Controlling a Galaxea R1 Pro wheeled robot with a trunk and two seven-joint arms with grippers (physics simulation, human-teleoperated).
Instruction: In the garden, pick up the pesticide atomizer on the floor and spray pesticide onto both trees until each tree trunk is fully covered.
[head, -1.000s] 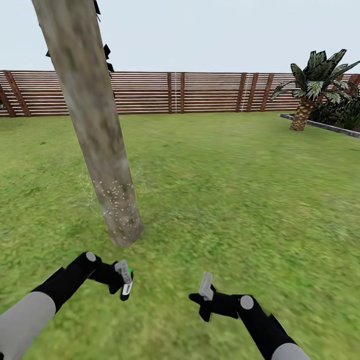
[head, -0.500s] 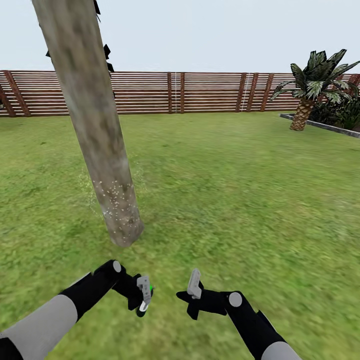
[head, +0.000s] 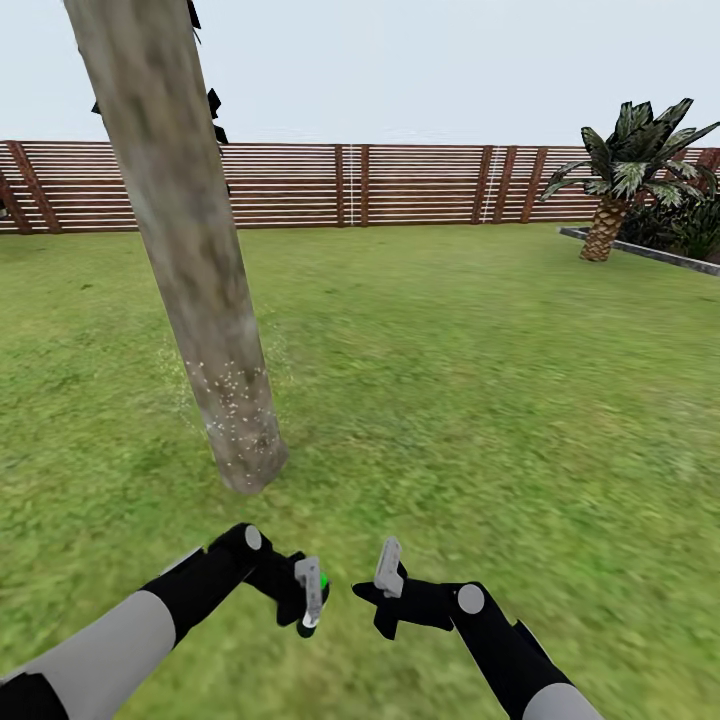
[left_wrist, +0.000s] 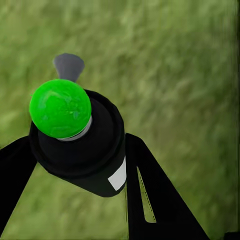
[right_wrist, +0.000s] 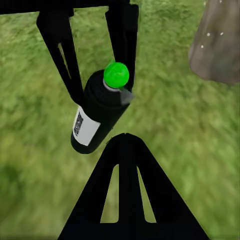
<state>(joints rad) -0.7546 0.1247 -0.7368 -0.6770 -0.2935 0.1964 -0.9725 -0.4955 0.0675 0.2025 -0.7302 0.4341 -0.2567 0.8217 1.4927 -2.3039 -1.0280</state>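
The left tool (head: 308, 600) pinches the spray bottle (head: 312, 598) around its black body — seen in the left wrist view, the bottle (left_wrist: 82, 145) sits between the two dark fingers, its green cap (left_wrist: 60, 108) and grey nozzle pointing out over the grass. It looks like a small, rigid, light can; the smooth round wall could turn or slip in a two-finger hold, so the mid-body grip, below the cap and clear of the nozzle, seems the right place. The right tool (head: 388, 577) hangs just beside the bottle, not touching it. In the right wrist view its fingers look pressed together into one point aimed at the bottle (right_wrist: 100, 112). The tree trunk (head: 185, 250) stands ahead and to the left, with white specks (head: 235, 400) dusting only its lower part — most of the bark above looks bare.
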